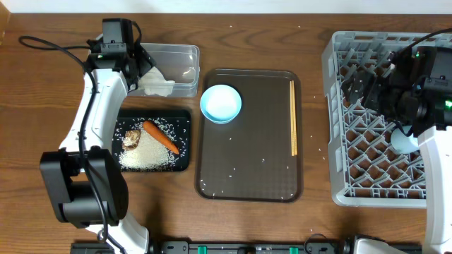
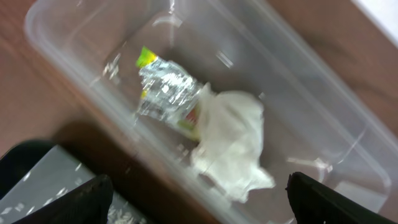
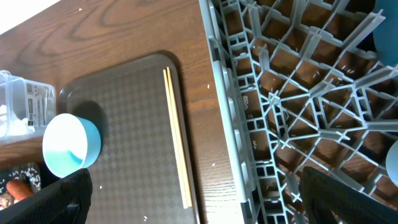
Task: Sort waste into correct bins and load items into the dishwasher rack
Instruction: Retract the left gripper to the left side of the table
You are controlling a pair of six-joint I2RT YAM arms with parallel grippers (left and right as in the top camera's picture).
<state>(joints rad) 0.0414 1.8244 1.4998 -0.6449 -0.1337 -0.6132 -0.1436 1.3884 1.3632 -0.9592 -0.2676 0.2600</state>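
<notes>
Since the wrapper (image 2: pixel 163 87) and crumpled paper (image 2: pixel 233 140) lie in the clear tub (image 2: pixel 323 106) under the left gripper (image 2: pixel 199 190), its fingers apart and empty, the waste looks sorted. 1 light-blue cup (image 1: pixel 221 103) and the chopsticks (image 1: pixel 294 116) lie on the brown tray (image 1: pixel 247 176). The right gripper (image 3: pixel 199 196) is spread empty over the rack (image 3: pixel 298 112).

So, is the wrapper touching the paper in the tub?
Touching: the left wrist view shows the paper overlapping one end of the wrapper, with no gap.
</notes>
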